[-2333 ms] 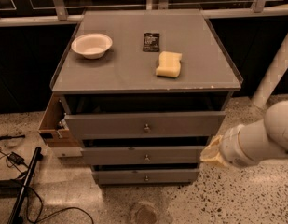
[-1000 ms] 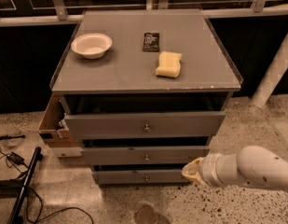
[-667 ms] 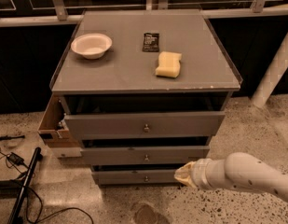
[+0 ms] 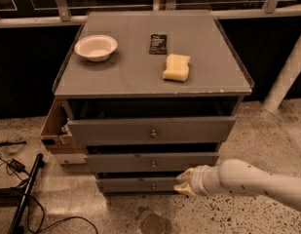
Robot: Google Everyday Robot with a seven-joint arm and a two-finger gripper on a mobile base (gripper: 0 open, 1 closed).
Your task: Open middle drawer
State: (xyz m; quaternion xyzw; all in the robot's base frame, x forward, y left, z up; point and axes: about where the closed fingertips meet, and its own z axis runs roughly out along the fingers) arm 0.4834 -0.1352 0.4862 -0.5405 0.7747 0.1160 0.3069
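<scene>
The grey cabinet has three drawers stacked under its top. The middle drawer (image 4: 121, 163) is a wide, shallow grey front with a small round knob (image 4: 153, 165) at its centre. It stands slightly out, less than the top drawer (image 4: 106, 130) above it. My gripper (image 4: 183, 182) reaches in from the right on a white arm (image 4: 247, 178). It sits low, in front of the right part of the bottom drawer (image 4: 125, 184), just below and right of the middle drawer's knob. Its tan fingers (image 4: 185, 172) are spread apart and hold nothing.
On the cabinet top (image 4: 116, 77) lie a white bowl (image 4: 95, 47), a black packet (image 4: 158, 44) and a yellow sponge (image 4: 177, 67). A cardboard box (image 4: 53, 128) sticks out at the cabinet's left. Cables and a black rod (image 4: 26, 194) lie on the floor left; a white post (image 4: 289, 74) stands right.
My arm has swung down and to the left, from beside the cabinet's right edge to in front of the lower drawers. The drawers have not moved.
</scene>
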